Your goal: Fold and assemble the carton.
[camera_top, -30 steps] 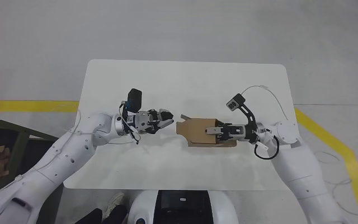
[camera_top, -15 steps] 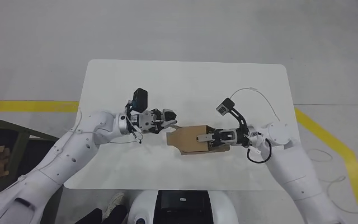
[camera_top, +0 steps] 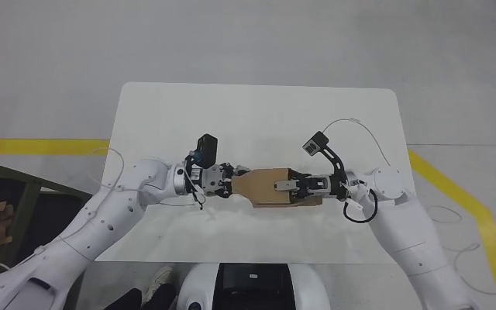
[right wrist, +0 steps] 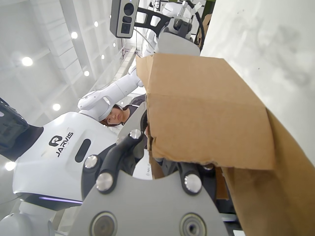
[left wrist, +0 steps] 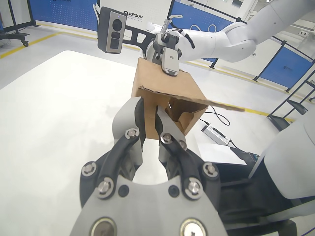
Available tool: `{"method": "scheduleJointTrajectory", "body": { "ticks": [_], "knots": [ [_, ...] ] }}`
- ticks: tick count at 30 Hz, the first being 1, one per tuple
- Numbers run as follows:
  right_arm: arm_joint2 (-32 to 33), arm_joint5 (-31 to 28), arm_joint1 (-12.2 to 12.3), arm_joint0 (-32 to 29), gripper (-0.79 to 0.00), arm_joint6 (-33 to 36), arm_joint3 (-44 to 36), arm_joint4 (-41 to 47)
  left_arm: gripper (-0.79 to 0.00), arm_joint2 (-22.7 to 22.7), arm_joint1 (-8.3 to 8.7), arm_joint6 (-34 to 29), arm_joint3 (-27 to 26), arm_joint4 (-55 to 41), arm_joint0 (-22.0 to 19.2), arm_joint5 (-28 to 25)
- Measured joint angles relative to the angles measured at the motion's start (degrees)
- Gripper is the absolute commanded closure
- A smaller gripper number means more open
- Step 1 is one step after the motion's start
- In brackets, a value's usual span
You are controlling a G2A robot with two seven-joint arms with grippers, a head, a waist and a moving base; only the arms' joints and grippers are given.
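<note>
A brown cardboard carton (camera_top: 267,188), partly opened into a box, is held well above the white table (camera_top: 256,116) near its front middle. My left gripper (camera_top: 227,188) is at the carton's left end. In the left wrist view, the left gripper (left wrist: 149,116) is part open at the carton's open end, where a loose flap sticks out. My right gripper (camera_top: 285,186) is shut on the carton's other end. In the right wrist view, one finger (right wrist: 137,121) shows and the other is hidden behind the carton (right wrist: 204,114).
Bare tabletop surrounds the carton, with most room toward the far edge. A thin white cable (camera_top: 360,124) loops above the right arm. A dark green rack (camera_top: 19,194) stands off the table's left side. A power adapter (left wrist: 216,133) lies on the floor.
The right gripper carried the carton leftward. The left gripper, part open and apart a second ago, moved right to the carton's left end.
</note>
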Motion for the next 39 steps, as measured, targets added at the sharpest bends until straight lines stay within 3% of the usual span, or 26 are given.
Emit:
{"method": "scheduleJointTrajectory", "body": {
  "ticks": [14, 16, 17, 18, 32, 39],
  "knots": [
    [0.73, -0.39, 0.18, -0.59, 0.0, -0.06, -0.03, 0.34, -0.191, -1.81, -1.52, -1.69, 0.85, -0.68, 0.01, 0.0],
    [1.22, -0.62, 0.28, -0.6, 0.0, -0.3, 0.45, 0.09, -0.36, -2.8, -1.41, -1.41, 0.9, -1.05, 0.51, 0.0],
    [1.44, -0.7, 0.33, -0.63, 0.0, -0.47, 0.63, -0.11, -0.529, -3.32, -1.32, -1.21, 0.86, -1.24, 0.82, 0.0],
    [1.72, -0.8, 0.4, -0.7, 0.0, -0.74, 0.81, -0.42, -0.785, -4.09, -1.15, -0.95, 0.79, -1.5, 1.29, 0.0],
    [3.53, -0.08, 1.31, -2.54, 0.0, -5.29, 0.08, -8.17, -0.785, -13.91, 1.03, -2.11, -2.69, -5.9, 7.48, 0.37],
    [2.35, 1.17, 1.38, -2.84, 0.0, -6.83, -2.92, -11.66, -0.785, -14.7, 0.93, -9.45, -6.46, -5.32, 7.33, 2.69]
  ]
}}
